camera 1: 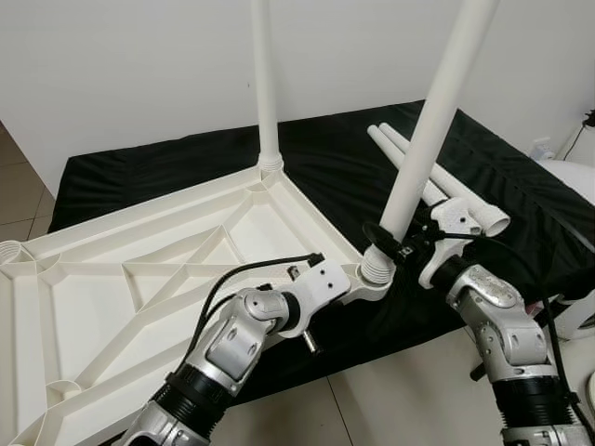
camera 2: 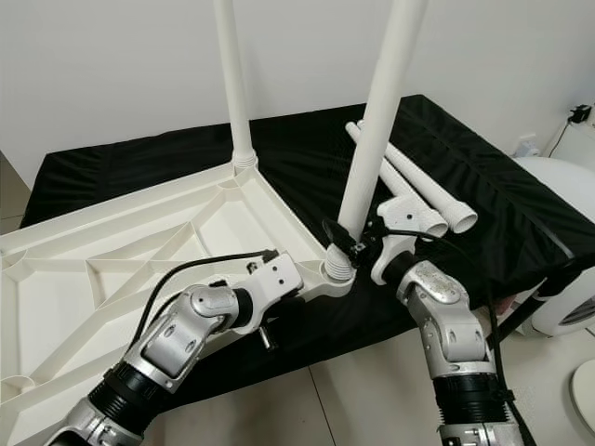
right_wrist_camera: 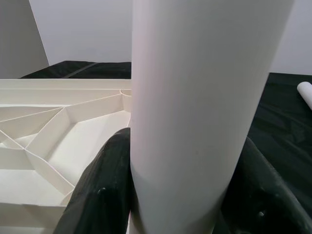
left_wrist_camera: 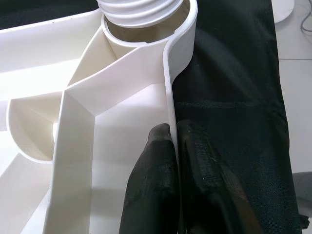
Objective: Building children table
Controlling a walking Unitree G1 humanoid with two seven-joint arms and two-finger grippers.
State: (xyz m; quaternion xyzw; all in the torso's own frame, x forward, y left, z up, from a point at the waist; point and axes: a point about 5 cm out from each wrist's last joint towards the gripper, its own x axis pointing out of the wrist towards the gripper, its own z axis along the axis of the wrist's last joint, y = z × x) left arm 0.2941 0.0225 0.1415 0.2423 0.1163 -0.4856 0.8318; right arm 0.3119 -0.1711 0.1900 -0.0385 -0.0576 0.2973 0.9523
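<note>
A white plastic tabletop [camera 1: 139, 279] lies upside down on a black cloth, ribs facing up. One white leg [camera 1: 265, 84] stands upright in its far corner socket. A second white leg [camera 1: 432, 121] leans in the near right corner socket [camera 1: 376, 267]. My right gripper [camera 1: 395, 243] is shut on this leg just above the socket; its black fingers [right_wrist_camera: 105, 190] wrap both sides of the tube [right_wrist_camera: 195, 112]. My left gripper [left_wrist_camera: 175, 165] is shut on the tabletop's thin rim [left_wrist_camera: 170, 87], close to the same threaded socket [left_wrist_camera: 141, 9].
Two spare white legs [camera 1: 437, 181] lie on the black cloth [camera 1: 521, 204] behind my right arm. The cloth-covered platform ends at tiled floor [camera 1: 390, 400] near me. A white wall rises behind. A white appliance [camera 2: 567, 251] stands at the far right.
</note>
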